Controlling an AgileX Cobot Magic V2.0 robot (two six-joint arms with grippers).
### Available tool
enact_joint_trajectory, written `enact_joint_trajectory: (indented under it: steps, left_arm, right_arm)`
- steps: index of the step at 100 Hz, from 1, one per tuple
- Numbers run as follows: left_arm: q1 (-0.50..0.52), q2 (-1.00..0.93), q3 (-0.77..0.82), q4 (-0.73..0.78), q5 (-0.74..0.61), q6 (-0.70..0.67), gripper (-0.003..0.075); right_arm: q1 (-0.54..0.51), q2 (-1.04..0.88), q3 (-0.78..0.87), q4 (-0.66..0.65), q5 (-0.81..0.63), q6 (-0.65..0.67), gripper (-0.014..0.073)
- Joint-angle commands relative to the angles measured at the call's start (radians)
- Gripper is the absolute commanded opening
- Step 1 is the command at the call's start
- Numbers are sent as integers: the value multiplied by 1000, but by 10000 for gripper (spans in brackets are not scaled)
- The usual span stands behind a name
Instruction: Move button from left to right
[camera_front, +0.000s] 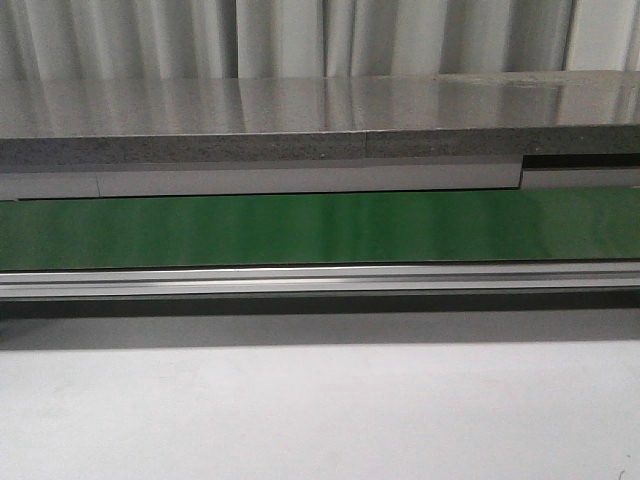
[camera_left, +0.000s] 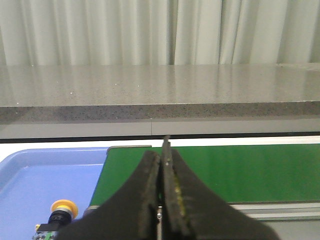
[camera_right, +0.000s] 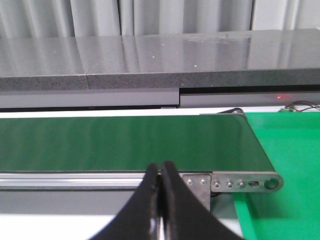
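Observation:
The button (camera_left: 60, 214), yellow round head on a black body with green marks, lies in the blue tray (camera_left: 30, 175) in the left wrist view. My left gripper (camera_left: 161, 159) is shut with nothing between its fingers, beside the tray and in front of the green belt (camera_left: 240, 172). In the right wrist view my right gripper (camera_right: 160, 170) is shut and empty, near the belt's right end (camera_right: 250, 150). The front view holds neither gripper nor the button.
A green conveyor belt (camera_front: 320, 228) with an aluminium side rail (camera_front: 320, 280) crosses the front view. Behind it runs a grey stone ledge (camera_front: 320, 125) before curtains. A green surface (camera_right: 285, 165) lies past the belt's right end, and white tabletop (camera_front: 320, 420) lies in front.

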Motion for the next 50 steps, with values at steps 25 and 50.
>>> enact_joint_trajectory:
  steps: [25,50]
  left_arm:
    - [2,-31,60,-9,-85,-9,-20]
    - [2,-31,58,-5,-142,-9,-20]
  right_arm:
    - [1,-20,-15,-5,-87,-2,-68]
    - [1,-20,-15,-5,-87,-2,-68]
